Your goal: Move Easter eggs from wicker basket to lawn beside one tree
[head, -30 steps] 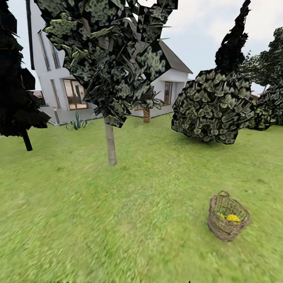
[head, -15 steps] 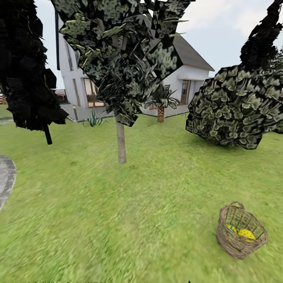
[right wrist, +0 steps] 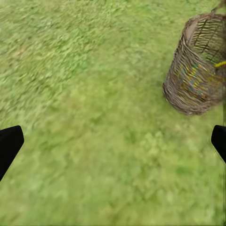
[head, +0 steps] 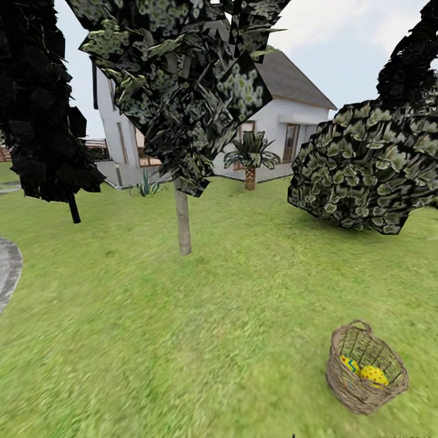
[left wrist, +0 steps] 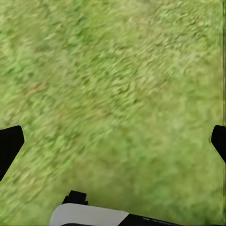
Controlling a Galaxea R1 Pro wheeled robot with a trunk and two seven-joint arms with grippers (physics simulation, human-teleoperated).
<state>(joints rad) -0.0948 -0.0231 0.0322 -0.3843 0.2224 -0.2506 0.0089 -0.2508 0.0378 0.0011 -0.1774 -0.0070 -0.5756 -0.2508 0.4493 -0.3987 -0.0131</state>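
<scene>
Basket (head: 366, 369) upright on lawn (head: 182, 340), low at right in head view, two eggs (head: 373, 375) visible inside through the weave; third not made out. Tree (head: 182, 222) with pale trunk standing well apart, ahead and left. Compared with half a second ago: whole view shifted slightly, basket marginally further left and lower, paved edge at far left a little narrower, so camera moved, not the things. Against one second ago: basket larger and lower, meaning approach under way. Right tool (right wrist: 113, 146) wide, empty, over grass, basket (right wrist: 197, 70) near. Left tool (left wrist: 113, 146) wide, empty, over bare grass. No egg removed yet; reach into basket judged next.
</scene>
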